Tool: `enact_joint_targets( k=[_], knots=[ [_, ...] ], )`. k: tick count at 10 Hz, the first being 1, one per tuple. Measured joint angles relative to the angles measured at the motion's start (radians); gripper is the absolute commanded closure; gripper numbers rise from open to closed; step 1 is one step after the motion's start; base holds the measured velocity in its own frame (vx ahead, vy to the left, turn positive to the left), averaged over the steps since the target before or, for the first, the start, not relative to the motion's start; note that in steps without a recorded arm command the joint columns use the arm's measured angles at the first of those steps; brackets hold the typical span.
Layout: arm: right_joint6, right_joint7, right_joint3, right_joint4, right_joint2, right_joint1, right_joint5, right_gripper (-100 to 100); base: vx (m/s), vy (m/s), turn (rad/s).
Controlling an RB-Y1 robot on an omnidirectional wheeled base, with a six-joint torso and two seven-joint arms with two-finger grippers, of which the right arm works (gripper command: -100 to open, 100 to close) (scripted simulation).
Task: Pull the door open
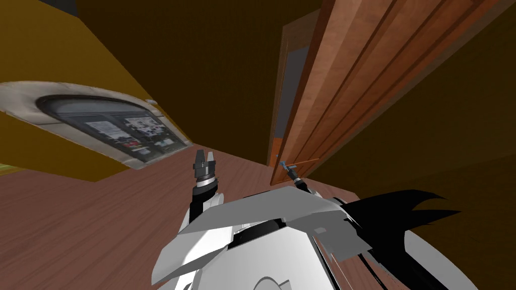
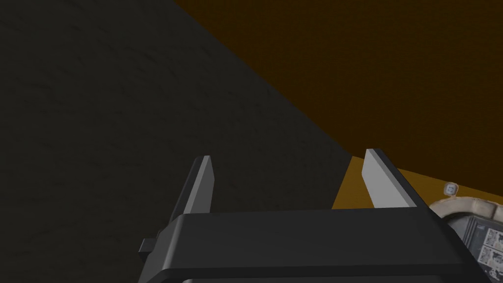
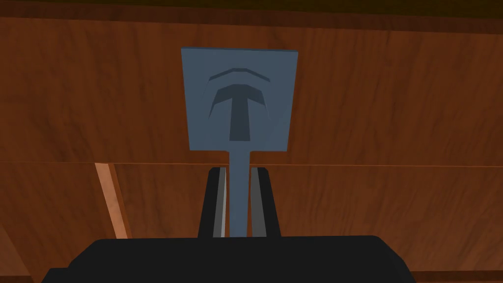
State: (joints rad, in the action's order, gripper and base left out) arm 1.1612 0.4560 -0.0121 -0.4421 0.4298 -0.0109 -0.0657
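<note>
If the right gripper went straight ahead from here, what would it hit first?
The right gripper, shut on the blue handle, points at the handle's square plate on the wooden door. It would probably meet that plate first, though the gap is hard to judge.

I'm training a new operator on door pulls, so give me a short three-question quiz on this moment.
1. True or false: the right jaws are shut on the lever of the handle on the brown wooden door.
2. Multiple choice: the left jaws are A) open, gripping nothing; B) shut on a cup; C) shut on the handle.
3. Fill in: the handle is coloured ____.
Key: 1 true; 2 A; 3 blue-grey.
</note>
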Motion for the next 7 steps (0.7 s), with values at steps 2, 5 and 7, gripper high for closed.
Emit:
enact_joint_targets(
  k=[2, 5, 7],
  knots=[
    [0.006, 0.006, 0.002, -0.016, 0.004, -0.020, -0.003, 100, -0.136, -0.076, 0.168],
    [0.063, 0.021, 0.007, 0.001, 0.017, -0.043, -0.012, 100, -0.198, -0.090, 0.162],
    [0.082, 0.028, 0.009, -0.019, 0.023, -0.079, -0.017, 100, -0.153, -0.049, 0.079]
  ],
)
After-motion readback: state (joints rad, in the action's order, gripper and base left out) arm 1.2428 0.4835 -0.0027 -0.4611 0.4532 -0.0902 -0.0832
